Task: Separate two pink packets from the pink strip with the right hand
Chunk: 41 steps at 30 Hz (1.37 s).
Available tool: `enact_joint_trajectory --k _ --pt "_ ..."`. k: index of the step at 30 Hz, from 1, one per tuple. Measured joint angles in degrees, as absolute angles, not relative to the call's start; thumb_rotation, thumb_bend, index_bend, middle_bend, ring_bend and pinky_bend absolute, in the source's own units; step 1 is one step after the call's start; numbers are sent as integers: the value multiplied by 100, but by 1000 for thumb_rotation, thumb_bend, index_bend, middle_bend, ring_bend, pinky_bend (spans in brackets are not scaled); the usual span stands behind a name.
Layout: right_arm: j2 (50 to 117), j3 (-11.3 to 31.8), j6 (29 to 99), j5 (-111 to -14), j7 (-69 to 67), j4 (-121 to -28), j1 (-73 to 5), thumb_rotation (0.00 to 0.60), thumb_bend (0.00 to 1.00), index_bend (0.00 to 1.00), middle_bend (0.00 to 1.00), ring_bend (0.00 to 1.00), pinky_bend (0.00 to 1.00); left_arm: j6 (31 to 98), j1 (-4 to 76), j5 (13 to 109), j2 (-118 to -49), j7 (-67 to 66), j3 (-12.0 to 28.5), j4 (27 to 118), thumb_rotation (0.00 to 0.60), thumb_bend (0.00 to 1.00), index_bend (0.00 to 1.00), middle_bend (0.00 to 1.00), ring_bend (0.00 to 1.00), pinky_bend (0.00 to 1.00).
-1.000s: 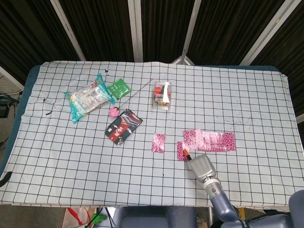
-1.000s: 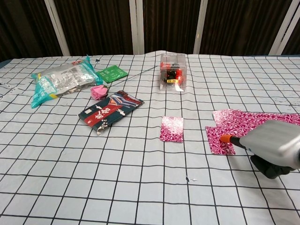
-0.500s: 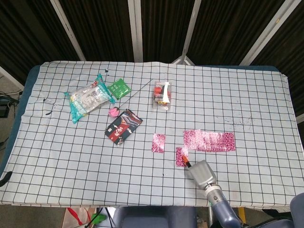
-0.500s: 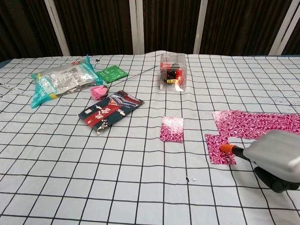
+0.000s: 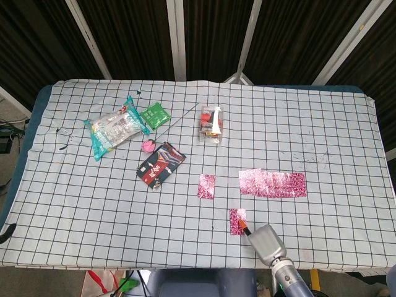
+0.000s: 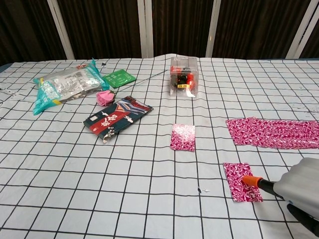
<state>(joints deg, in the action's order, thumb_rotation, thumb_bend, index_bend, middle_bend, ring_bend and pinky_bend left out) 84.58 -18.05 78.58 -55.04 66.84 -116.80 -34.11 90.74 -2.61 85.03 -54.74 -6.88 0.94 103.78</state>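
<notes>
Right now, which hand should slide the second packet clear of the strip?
Right. The right hand already has a fingertip on the second packet, which lies apart from the strip. The left hand is not in either view.

A robot test space, set up like a lab or recording studio rather than a home. A tabletop (image 5: 309,124) is covered with a white cloth printed with a black grid. Behind it hang dark ribbed curtains (image 5: 130,37) broken up by pale metal frame bars (image 5: 176,37). Small packaged goods lie scattered as props: a teal snack bag (image 5: 114,129), a green sachet (image 5: 154,115), a clear plastic box (image 5: 210,123).
</notes>
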Motion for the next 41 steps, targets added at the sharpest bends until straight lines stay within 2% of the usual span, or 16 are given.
enact_joint_trajectory --k 4,6,7,9,12,15,22,29,35,41 --pt "8392 -1729 7991 -5740 6584 -11748 -3358 600 783 69 805 844 644 9090 -269 8509 -5477 -695 91 10381 600 347 164 5 0 86" --pt "8333 -1659 8046 -5882 6438 -11803 -3335 600 783 56 694 773 644 9095 -271 8493 -5480 -695 99 10380 600 347 163 4 0 86" --pt "8301 -1627 8067 -5946 6354 -11828 -3325 600 783 37 593 701 629 9090 -269 8486 -5482 -696 102 10379 600 347 163 4 0 86" --pt "8214 -1538 8118 -6095 6093 -11881 -3296 600 778 8 428 571 560 9076 -262 8488 -5485 -706 101 10375 600 347 163 4 0 86" --pt "8071 -1377 8209 -6338 5532 -11905 -3233 600 691 0 212 377 398 9055 -252 8508 -5491 -723 90 10373 600 347 164 4 0 86" --pt "7902 -1202 8343 -6599 4742 -11829 -3127 600 603 0 86 227 276 9050 -246 8518 -5497 -726 87 10370 600 347 164 3 0 86" --pt "7341 -933 8717 -7131 2462 -11259 -2698 600 586 0 61 161 156 9051 -244 8550 -5512 -749 76 10374 600 347 164 3 0 86" --pt "6785 -1124 9307 -8029 593 -9984 -1859 600 586 0 49 124 91 9108 -282 8589 -5528 -848 46 10401 600 347 164 3 0 86" --pt "6636 -1189 10042 -8367 451 -9186 -1195 600 586 0 50 124 91 9137 -301 8632 -5534 -881 27 10415 600 347 164 3 0 86" --pt "6443 -1101 10317 -8505 446 -9059 -902 600 586 0 50 124 91 9158 -303 8710 -5537 -861 12 10403 600 347 164 3 0 86"
